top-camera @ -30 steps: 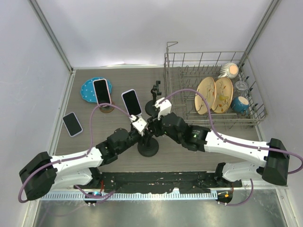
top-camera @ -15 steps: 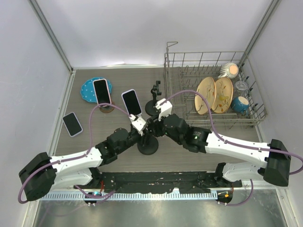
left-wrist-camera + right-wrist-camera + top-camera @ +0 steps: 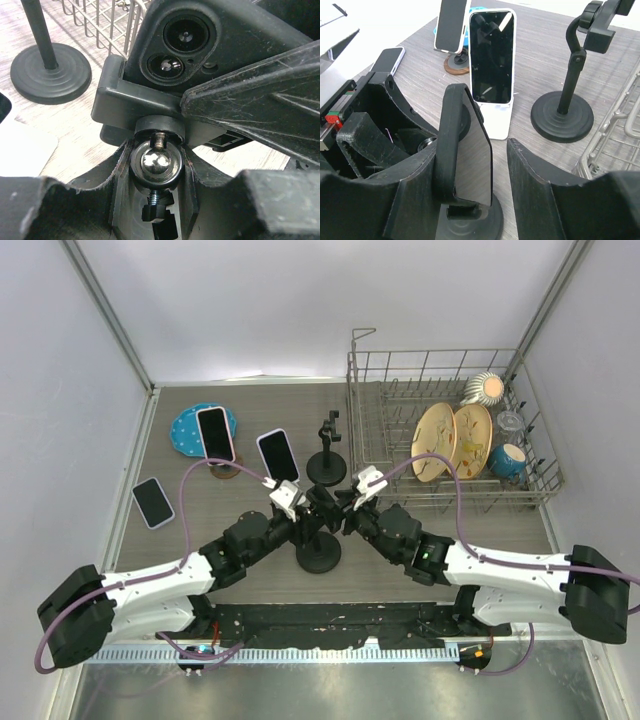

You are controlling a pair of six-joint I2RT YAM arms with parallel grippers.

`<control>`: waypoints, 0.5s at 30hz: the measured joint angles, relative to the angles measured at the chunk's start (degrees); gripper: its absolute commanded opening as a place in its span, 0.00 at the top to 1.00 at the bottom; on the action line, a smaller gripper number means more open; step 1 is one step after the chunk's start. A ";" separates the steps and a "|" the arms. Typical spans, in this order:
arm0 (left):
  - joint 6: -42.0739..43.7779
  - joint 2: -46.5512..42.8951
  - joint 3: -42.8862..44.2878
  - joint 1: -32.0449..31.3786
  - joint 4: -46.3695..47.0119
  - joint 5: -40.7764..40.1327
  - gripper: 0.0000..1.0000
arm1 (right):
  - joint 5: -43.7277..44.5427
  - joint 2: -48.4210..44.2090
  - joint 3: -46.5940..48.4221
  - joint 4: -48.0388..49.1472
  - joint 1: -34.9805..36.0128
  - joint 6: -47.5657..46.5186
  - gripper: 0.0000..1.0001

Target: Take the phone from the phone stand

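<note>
Black-cased smartphone (image 3: pixel 471 165) stands edge-on in the right wrist view, clamped in the black round-based phone stand (image 3: pixel 470 226). The right fingers (image 3: pixel 545 200) are spread to either side of it, with a gap on the screen side. A white phone on a white stand (image 3: pixel 492 55) is just behind, and an empty black stand (image 3: pixel 565 112) is beside that.

In the left wrist view, the left fingers (image 3: pixel 120 180) are closed on the stand's chrome ball joint (image 3: pixel 156 166), directly under the phone's camera lenses.

From overhead, both arms meet over the stand mid-desk, with a wire dish rack (image 3: pixel 450 370) to the right.

Likely risks: an off-centre squeeze could let the phone slip. Pulling against the clamp could swivel the ball joint or tip the stand into the white phone.

The grey wood-grain desk (image 3: pixel 260 405) sits between plain white walls (image 3: pixel 250 300).
</note>
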 measured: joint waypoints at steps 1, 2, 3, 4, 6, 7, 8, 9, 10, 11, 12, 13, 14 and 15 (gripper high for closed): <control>-0.57 -0.07 0.00 0.00 -0.02 0.00 1.00 | 0.15 0.39 -0.17 1.29 0.00 -0.37 0.49; -1.16 -0.07 0.00 0.00 -0.04 0.00 1.00 | 0.33 0.70 -0.31 2.19 0.00 -0.70 0.50; -1.44 -0.07 0.00 0.00 -0.02 -0.02 1.00 | 0.52 1.03 -0.44 3.26 0.07 -1.01 0.53; -1.77 -0.07 0.00 0.02 -0.02 -0.07 1.00 | 0.66 1.44 -0.63 4.39 0.17 -1.25 0.54; -2.38 -0.09 0.00 0.02 -0.02 -0.13 1.00 | 0.96 2.05 -0.81 6.10 0.33 -1.77 0.56; -2.67 -0.11 0.00 0.02 -0.02 -0.17 1.00 | 1.05 2.32 -0.85 6.71 0.39 -1.99 0.57; -2.91 -0.13 0.00 0.02 -0.02 -0.26 1.00 | 1.09 2.71 -0.85 7.41 0.44 -2.29 0.58; -3.10 -0.17 0.00 0.02 -0.02 -0.39 1.00 | 1.20 3.10 -0.85 8.07 0.48 -2.54 0.61; -3.21 -0.20 0.00 0.02 -0.07 -0.52 1.00 | 1.22 3.45 -0.85 8.70 0.48 -2.73 0.62; -3.39 -0.24 0.00 0.04 -0.09 -0.68 1.00 | 1.22 3.80 -0.85 9.31 0.50 -2.86 0.63; -3.54 -0.24 0.00 0.07 -0.09 -0.76 1.00 | 1.25 4.15 -0.85 9.86 0.52 -2.97 0.66; -3.78 -0.24 0.00 0.07 -0.11 -0.94 1.00 | 1.22 4.44 -0.85 10.29 0.55 -2.97 0.68; -3.93 -0.24 0.00 0.09 -0.13 -1.07 1.00 | 1.18 4.79 -0.83 10.86 0.59 -2.99 0.69; -4.07 -0.24 0.00 0.11 -0.13 -1.14 1.00 | 1.18 5.14 -0.83 11.37 0.66 -2.99 0.74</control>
